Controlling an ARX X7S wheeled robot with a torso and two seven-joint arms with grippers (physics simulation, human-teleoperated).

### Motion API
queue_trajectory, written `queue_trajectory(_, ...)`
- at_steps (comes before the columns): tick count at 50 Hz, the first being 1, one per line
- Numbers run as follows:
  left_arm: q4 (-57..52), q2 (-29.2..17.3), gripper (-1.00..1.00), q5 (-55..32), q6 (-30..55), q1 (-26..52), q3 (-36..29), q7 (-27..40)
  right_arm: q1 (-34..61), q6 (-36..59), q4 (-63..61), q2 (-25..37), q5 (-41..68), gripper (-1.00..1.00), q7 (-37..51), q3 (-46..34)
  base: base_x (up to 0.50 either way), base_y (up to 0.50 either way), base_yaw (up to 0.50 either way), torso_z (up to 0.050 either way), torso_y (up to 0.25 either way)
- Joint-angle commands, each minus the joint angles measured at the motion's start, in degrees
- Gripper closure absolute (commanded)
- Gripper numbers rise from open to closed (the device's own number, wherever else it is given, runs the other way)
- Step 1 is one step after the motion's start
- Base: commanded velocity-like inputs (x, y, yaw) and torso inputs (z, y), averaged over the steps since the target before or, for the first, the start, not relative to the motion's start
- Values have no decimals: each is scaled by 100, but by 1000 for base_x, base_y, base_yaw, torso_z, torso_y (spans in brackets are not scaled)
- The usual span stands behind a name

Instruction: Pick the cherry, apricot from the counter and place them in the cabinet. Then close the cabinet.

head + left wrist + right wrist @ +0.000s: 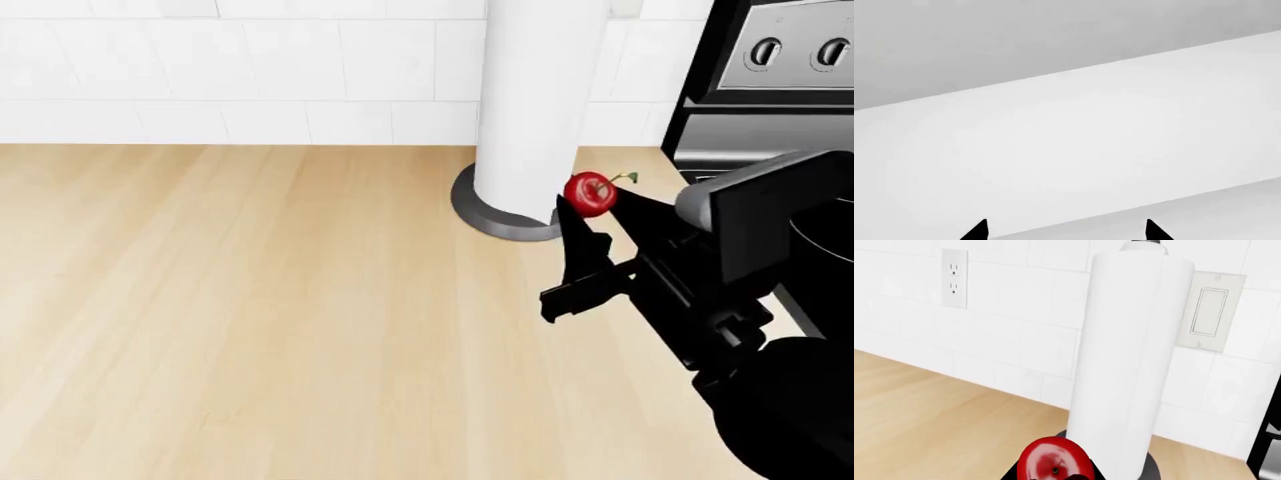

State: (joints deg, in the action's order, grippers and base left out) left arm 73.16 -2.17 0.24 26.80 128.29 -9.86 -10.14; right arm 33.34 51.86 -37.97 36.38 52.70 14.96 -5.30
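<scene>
The glossy red cherry [590, 194] hangs above the light wood counter [240, 300], its thin green stem sticking out to the right. My right gripper [593, 210] is shut on it, just in front of a paper towel roll. In the right wrist view the cherry [1054, 460] fills the space between the black fingers. My left gripper [1066, 231] is open with nothing between its fingertips; it faces plain white and grey panels. The left gripper does not show in the head view. The apricot and the cabinet are out of view.
A tall white paper towel roll [541, 100] on a round grey base stands at the counter's back, close behind the cherry. A black stove [767, 90] with knobs is at the right. A white tiled wall [1007, 325] carries an outlet [954, 279] and a light switch [1209, 312].
</scene>
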Motion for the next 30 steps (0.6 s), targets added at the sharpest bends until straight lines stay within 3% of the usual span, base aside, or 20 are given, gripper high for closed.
queue_trajectory(1,-1393,-155,-100,-210,-41,-604,57,121,60,42,-47,11,2,100,13,-13,0,0,0,0,0)
queue_trajectory(6,-2728,-271,-100,-235,331,-1096,98,269,60,33,-43,15,1,100,19,-22,0,0,0,0,0)
queue_trajectory(30,-6391,-563,-100,-544,2136,-2308,222,400,144,32,-76,17,84,100,93,-10,0,0,0,0,0)
